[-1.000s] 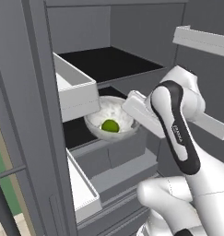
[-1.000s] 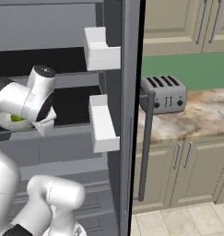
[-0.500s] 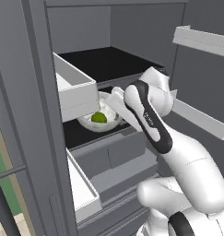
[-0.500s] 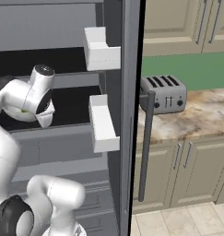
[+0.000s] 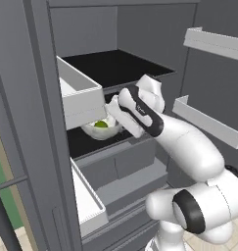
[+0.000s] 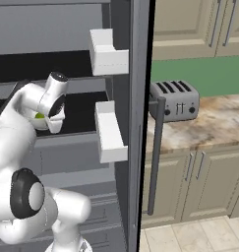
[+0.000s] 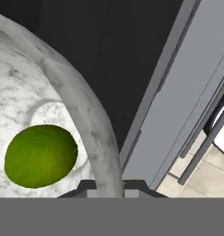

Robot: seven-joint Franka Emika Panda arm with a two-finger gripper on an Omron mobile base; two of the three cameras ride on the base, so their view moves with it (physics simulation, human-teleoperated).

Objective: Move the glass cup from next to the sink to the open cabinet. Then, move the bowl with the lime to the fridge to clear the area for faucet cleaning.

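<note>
**A:** One lime (image 7: pixel 39 156), sitting in the bottom of the bowl (image 7: pixel 81 106). Where's the bowl, though?

**B:** Inside the fridge (image 5: pixel 37 122), low over the black shelf (image 5: pixel 86 139), tucked partly under a white bin (image 5: pixel 79 100) on the left side. Can't tell if it's touching the shelf or just above it.

**A:** And the claw?

**B:** Gripper (image 7: pixel 109 186) is pinched narrow on the bowl's rim, one fingertip on each side of the wall. Lime is on the inner side, well apart from the tips.

**A:** Anything around it?

**B:** Grey drawers (image 5: pixel 123 164) below the shelf, two white door bins (image 6: pixel 110 130) on the open door. Past the door, a toaster (image 6: pixel 175 101) on a marbled counter (image 6: pixel 209 123), beige cupboards (image 6: pixel 199 182) underneath.
</note>
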